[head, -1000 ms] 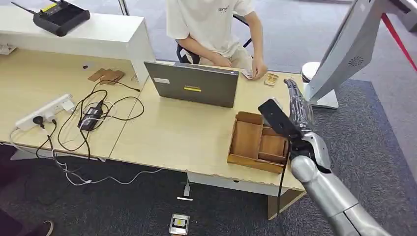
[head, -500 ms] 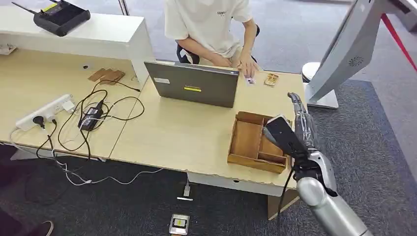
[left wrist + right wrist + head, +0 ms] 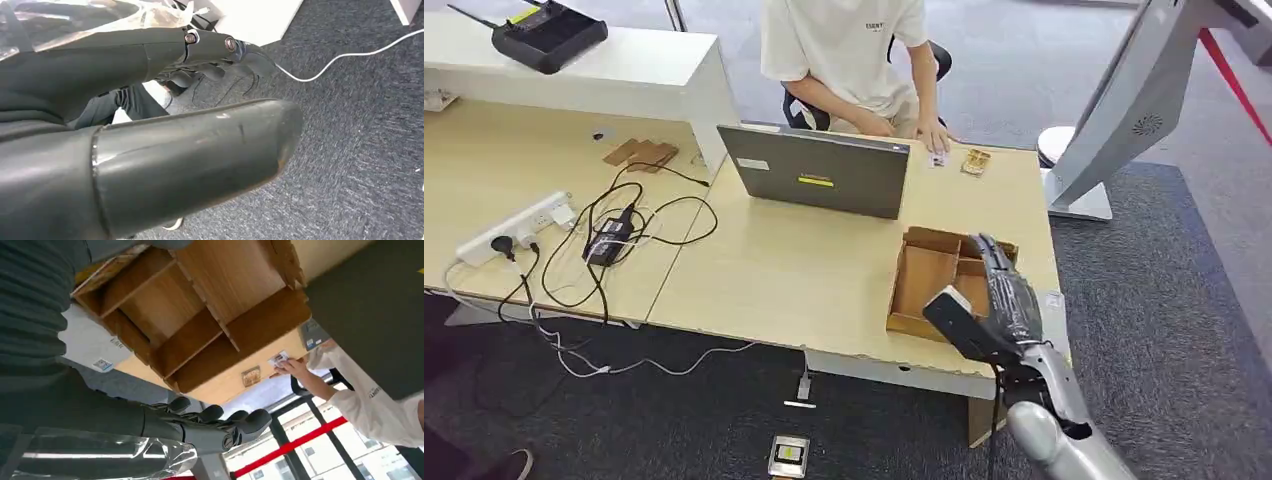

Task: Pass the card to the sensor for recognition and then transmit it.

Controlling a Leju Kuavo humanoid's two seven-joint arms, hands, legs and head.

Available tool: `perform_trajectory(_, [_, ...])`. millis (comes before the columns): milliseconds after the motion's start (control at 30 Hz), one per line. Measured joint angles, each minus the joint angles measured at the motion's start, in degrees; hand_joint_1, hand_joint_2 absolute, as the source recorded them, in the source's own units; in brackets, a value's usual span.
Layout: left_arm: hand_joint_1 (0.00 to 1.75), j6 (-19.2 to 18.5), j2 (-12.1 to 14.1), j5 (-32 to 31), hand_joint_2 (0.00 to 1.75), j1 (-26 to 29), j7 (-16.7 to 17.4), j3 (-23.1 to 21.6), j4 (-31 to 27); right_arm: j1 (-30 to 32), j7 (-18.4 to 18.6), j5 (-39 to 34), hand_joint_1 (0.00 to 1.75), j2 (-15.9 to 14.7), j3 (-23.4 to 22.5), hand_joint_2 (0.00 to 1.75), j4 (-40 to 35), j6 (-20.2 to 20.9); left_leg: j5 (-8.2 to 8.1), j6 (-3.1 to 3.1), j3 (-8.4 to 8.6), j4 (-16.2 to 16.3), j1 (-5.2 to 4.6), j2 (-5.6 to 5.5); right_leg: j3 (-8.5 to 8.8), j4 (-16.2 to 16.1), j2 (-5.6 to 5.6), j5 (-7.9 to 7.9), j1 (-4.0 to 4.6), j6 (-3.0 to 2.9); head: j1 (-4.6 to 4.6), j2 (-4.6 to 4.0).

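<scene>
**A:** Left side first: the left hand [image 3: 150,125] hangs low over dark carpet, thumb apart from the fingers, nothing in it. Idle for now.

**B:** Moving right along the counter [image 3: 804,270], there's the grey laptop [image 3: 816,172], and just past its right edge sits the card [image 3: 938,159].

**A:** Flat on the far edge of the counter, with the seated person's hand [image 3: 932,138] resting on it or right at it. I can't tell whether they're pressing it down. A small brown block [image 3: 975,160] lies just beside it.

**B:** How will that card handle, do you think?

**A:** Thin, stiff, very light and probably slick, I'd say. Lying flat, there's no lip to get under. I'd reckon a pinch on the short edges, or sliding it to the counter's edge so one side overhangs. Better yet, take it from the person's fingers if offered.

**B:** And the right hand [image 3: 1004,295]?

**A:** Well short of the card. It hovers over the near right part of the wooden divided tray [image 3: 924,285], fingers extended and loosely spread, gripping nothing. The right wrist view looks into the tray's compartments; I see nothing lying in them.

**B:** Far right?

**A:** A tall grey kiosk [image 3: 1124,100] standing on the carpet beside the counter, possibly the sensor. I can't confirm it.
</scene>
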Motion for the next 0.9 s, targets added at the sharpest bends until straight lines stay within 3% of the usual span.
perform_trajectory(167, [0.0,-0.17,-0.02,-0.04,0.0,-0.03,-0.37,0.0,0.22,1.22,1.48,2.85,0.0,-0.07,0.22,1.75,0.0,0.63,0.0,0.0,0.0,0.0,0.0,0.0,-0.01,-0.01,0.0,0.0,0.0,0.0,0.0,0.0])
perform_trajectory(367, [0.0,-0.11,-0.11,-0.66,0.0,-0.01,-0.17,0.0,0.46,1.96,5.49,16.99,0.0,-0.87,0.13,1.75,1.09,0.13,0.0,0.0,0.01,0.0,0.0,0.0,0.0,-0.01,0.0,0.0,0.0,0.0,0.0,-0.02])
perform_trajectory(900, [0.0,0.02,-0.28,-0.87,0.0,0.14,0.52,0.0,0.57,3.61,6.08,18.08,0.0,-1.42,-2.86,1.75,6.54,-2.03,0.0,0.0,0.0,0.0,0.0,0.0,0.0,-0.01,0.0,0.0,0.0,0.0,0.02,0.0])
